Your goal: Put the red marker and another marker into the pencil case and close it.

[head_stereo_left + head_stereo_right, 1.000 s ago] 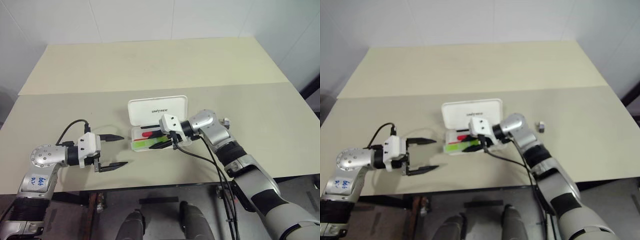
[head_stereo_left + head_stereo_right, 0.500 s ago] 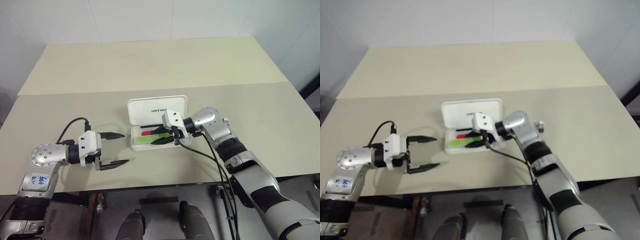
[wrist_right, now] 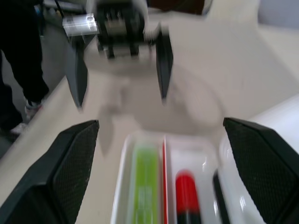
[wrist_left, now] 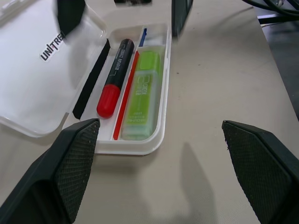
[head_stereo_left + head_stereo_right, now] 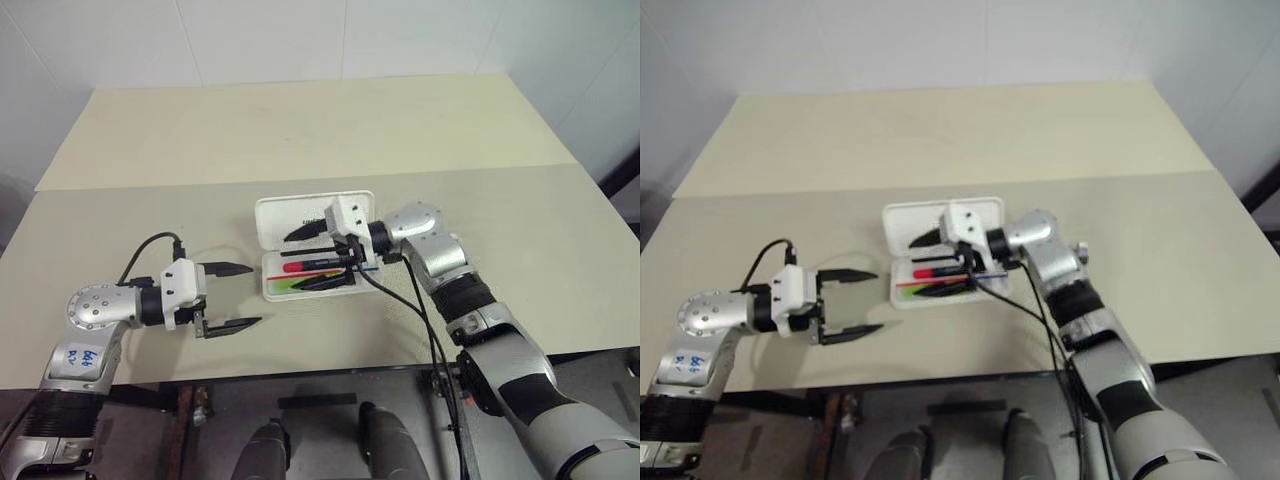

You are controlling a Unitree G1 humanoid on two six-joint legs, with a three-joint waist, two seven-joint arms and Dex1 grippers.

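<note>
Pencil case (image 5: 315,215) lies open mid-table (image 5: 520,260), right tool (image 5: 313,258) spread above it.

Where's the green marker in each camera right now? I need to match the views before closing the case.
Left eye view: green marker in the case's front slot, near the table's middle.
Right eye view: same slot, under the right gripper.
Left wrist view: centre, between the gripper's fingers.
Right wrist view: lower middle.
Shared landmark: the red marker lies alongside it in the pencil case.
</note>
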